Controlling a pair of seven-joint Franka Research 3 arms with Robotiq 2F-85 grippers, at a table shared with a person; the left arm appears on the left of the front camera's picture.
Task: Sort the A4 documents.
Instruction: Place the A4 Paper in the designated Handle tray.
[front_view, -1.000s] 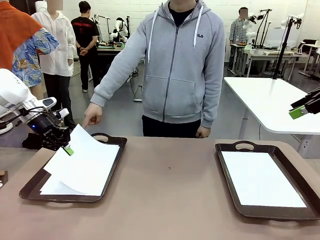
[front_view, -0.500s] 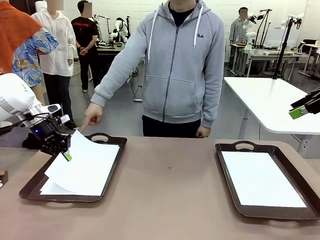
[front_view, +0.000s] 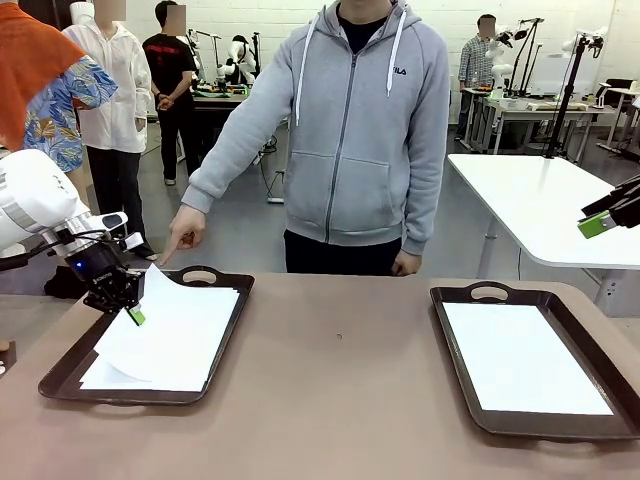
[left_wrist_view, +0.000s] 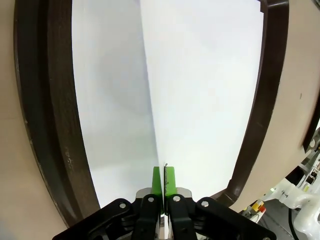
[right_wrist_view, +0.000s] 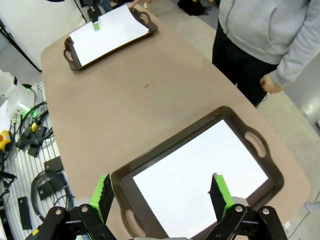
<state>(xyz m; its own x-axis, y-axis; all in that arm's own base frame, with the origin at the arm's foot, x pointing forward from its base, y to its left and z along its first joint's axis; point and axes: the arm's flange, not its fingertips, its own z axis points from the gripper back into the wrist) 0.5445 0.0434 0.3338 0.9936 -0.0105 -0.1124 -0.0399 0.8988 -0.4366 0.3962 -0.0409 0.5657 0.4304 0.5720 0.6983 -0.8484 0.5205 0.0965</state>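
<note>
The right tray (front_view: 470, 395) is running off the front view's edge at 3 o'clock. The lifted sheet (front_view: 165, 325) is covering most of the paper beneath it, so the stack's count is perhaps unreadable.

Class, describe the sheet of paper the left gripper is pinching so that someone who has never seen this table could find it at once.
Start at the dark brown tray on the robot's left, where the person's hand points. The top sheet lies there askew over another white sheet. Unlike that flat one, its edge is lifted, pinched between the green pads of the left gripper.
</note>
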